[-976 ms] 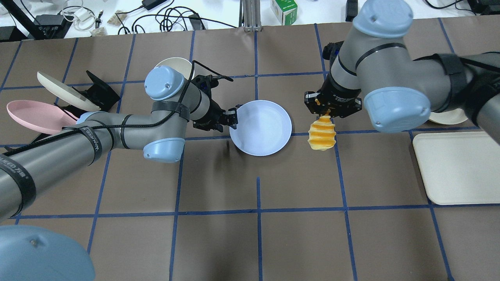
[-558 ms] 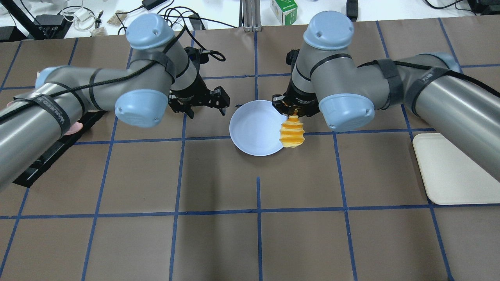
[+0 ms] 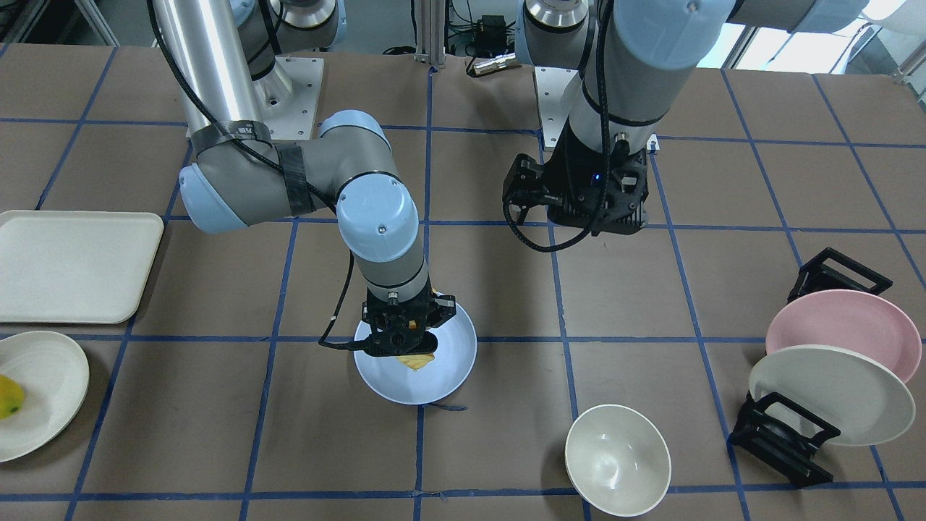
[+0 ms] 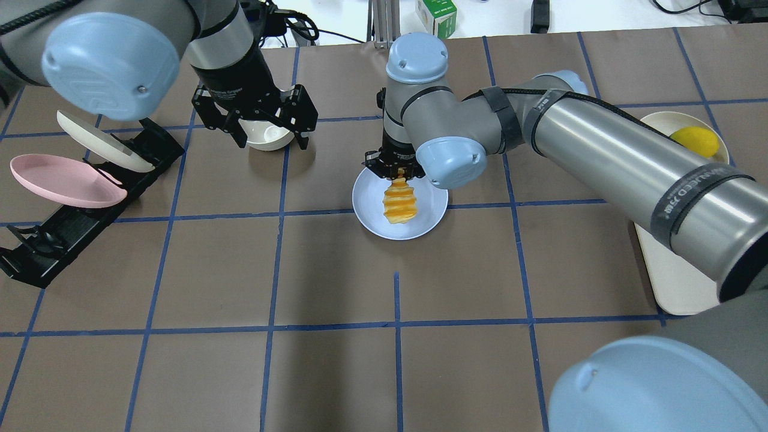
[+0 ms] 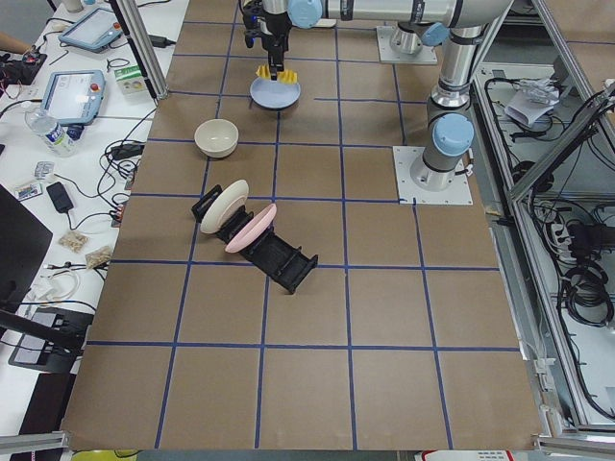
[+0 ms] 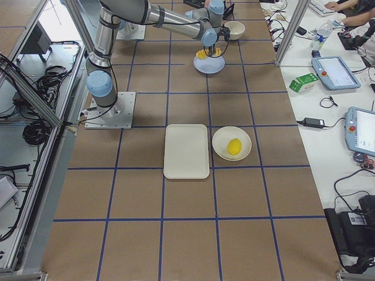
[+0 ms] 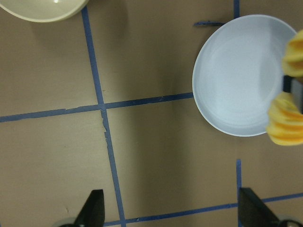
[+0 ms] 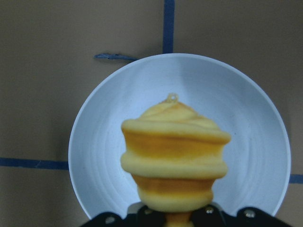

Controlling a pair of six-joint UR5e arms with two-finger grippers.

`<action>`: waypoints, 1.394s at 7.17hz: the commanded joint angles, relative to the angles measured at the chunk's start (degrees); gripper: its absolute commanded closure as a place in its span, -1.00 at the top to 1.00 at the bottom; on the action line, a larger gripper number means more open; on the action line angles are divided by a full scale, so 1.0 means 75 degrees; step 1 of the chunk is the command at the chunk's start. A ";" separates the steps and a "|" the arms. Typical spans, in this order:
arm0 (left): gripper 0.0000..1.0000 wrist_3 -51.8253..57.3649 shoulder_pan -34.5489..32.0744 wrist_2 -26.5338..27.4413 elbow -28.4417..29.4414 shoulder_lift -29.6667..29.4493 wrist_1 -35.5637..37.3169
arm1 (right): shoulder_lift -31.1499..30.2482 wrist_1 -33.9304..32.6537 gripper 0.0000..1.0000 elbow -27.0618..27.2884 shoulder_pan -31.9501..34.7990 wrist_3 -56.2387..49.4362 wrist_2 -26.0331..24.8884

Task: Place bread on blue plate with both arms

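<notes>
Placement is the step in hand. The bread [image 4: 400, 202] is held level in the right gripper [image 4: 397, 170], whose jaws are closed on it near the middle. The loaf is over the middle of the blue plate [image 4: 367, 211]. The right wrist view looks down on the side of the loaf, and the plate's rim shows all around it, so the sideways alignment looks good to me. In the two side views the bread seems to be a little above the plate and not lying in it. Whether its underside already touches the surface, I cannot tell.

The left gripper [image 4: 270, 137] is high over the table and well apart from the plate, near the cream bowl [image 3: 617, 459]. It holds nothing. Its two fingers [image 7: 92, 210] stand far from each other at the bottom of the left wrist view, with only the table between them. I judge that this arm has no contact with the plate or the bread at this moment.

I think the task is nearly done, and only the setting down remains. The next move, as I judge it, calls for lowering the right gripper gently until the loaf's underside meets the plate, and then opening the jaws so that it lies flat inside the rim. Because the bread is not much shorter than the plate is wide, a release from too high or off centre may leave one end over the rim. The plate is light and nothing holds it, so it may also slide if it is pushed.
</notes>
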 commanded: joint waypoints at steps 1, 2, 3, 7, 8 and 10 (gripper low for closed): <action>1.00 -0.0108 0.0184 0.0651 -0.0052 0.0326 -0.0258 | 0.0170 -0.0059 -1.00 -0.0019 0.0036 0.0051 0.0016; 1.00 -0.0096 0.0452 0.0806 -0.0088 0.0350 -0.0214 | 0.0298 0.0034 -1.00 -0.0030 0.0036 0.0051 0.0005; 1.00 -0.0061 0.0571 0.0727 -0.0100 0.0385 -0.0225 | 0.0450 -0.0058 -0.83 -0.0031 0.0036 0.0098 0.0016; 1.00 -0.0026 0.0548 0.0738 -0.0100 0.0408 -0.0202 | 0.0604 -0.0048 1.00 -0.0054 0.0036 0.0110 0.0016; 1.00 -0.0026 0.0583 0.0738 -0.0100 0.0420 -0.0202 | 0.0593 -0.0013 1.00 -0.0089 0.0036 0.0110 0.0028; 1.00 -0.0014 0.0572 0.0749 -0.0100 0.0420 -0.0202 | 0.0569 -0.0001 1.00 -0.0101 0.0012 0.0098 0.0005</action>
